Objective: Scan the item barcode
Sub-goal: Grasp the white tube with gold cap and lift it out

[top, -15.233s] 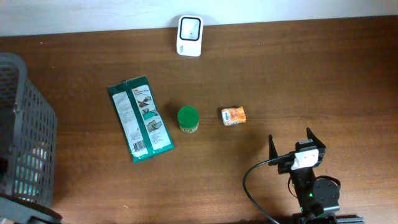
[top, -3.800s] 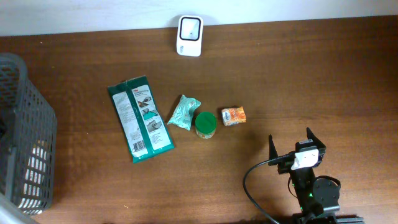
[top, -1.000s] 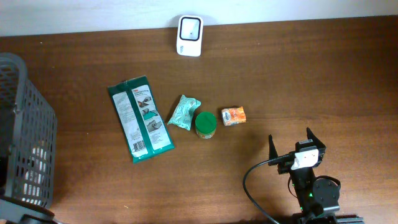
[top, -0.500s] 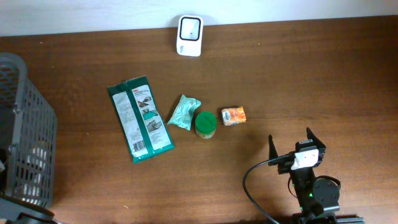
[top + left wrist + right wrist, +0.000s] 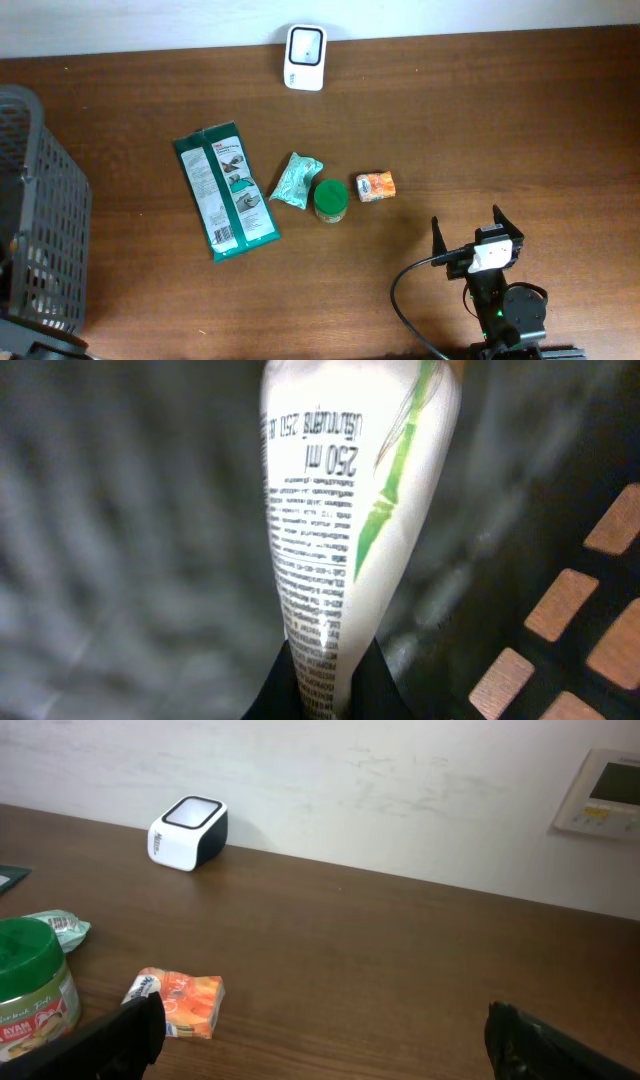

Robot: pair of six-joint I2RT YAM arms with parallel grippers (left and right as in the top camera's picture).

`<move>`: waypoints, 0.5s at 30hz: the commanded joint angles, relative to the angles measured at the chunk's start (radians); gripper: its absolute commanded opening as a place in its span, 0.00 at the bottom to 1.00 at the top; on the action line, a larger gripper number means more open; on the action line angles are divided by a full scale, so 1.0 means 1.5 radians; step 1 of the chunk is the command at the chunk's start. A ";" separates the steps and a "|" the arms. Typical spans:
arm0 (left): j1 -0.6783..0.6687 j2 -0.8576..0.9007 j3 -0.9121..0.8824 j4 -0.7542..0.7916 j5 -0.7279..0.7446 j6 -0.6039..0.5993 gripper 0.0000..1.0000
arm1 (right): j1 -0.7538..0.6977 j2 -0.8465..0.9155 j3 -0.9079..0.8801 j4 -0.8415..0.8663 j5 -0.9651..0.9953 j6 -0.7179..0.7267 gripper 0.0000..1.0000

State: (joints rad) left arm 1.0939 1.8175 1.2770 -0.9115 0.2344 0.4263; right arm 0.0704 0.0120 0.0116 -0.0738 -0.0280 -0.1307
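From above, a dark wooden table runs back to a white wall. The white scanner stands at its far edge and a grey basket at the left, while the right gripper rests near the front, spread wide. Left wrist view: inside the basket's mesh, the left gripper pinches the crimped end of a white tube. Right wrist view: bare wood, pale plaster, a wall panel.

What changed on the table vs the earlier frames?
A pale green pouch now lies beside the wipes pack, and the green-lidded jar has shifted right, next to the orange packet. The left tool is shut on a white tube inside the basket. Wipes pack, orange packet, scanner and the open right tool stayed put.
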 commanded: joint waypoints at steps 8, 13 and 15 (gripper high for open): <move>-0.086 -0.066 0.460 -0.169 -0.014 -0.168 0.00 | -0.004 -0.006 -0.004 -0.001 -0.009 0.005 0.98; -0.197 -0.111 0.607 -0.189 -0.015 -0.170 0.00 | -0.004 -0.006 -0.004 -0.001 -0.009 0.005 0.98; -0.266 -0.142 0.635 -0.189 -0.014 -0.172 0.00 | -0.004 -0.006 -0.004 -0.001 -0.009 0.005 0.98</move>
State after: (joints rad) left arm 0.7956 1.6882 2.1578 -1.1976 0.1940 0.1921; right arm 0.0704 0.0120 0.0116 -0.0738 -0.0280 -0.1307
